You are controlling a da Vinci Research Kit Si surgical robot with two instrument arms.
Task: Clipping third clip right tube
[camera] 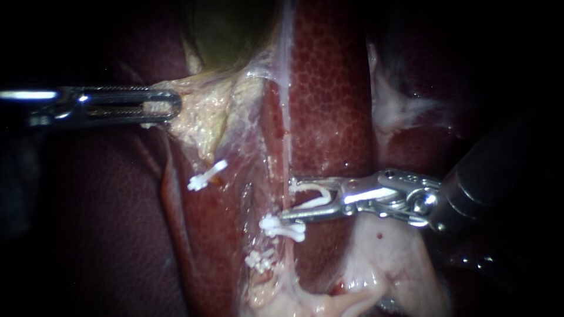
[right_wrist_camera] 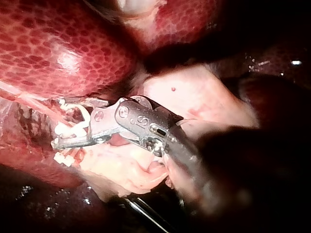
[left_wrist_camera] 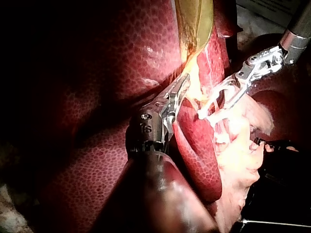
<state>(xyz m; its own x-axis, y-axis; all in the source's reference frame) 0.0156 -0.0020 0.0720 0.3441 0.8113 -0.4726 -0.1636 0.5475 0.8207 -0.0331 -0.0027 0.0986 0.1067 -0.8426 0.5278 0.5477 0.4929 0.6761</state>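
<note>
The step in hand is judged to be placing the third clip. The right tube is seen running from 12 to 6 o'clock through the endoscope view's centre. An unclosed clip is held between the spread jaws of the right instrument at 5 o'clock, against the tube, above two set clips. Pale tissue is gripped by the left instrument at 10 o'clock. Full seating, then squeezing shut, is called for next
</note>
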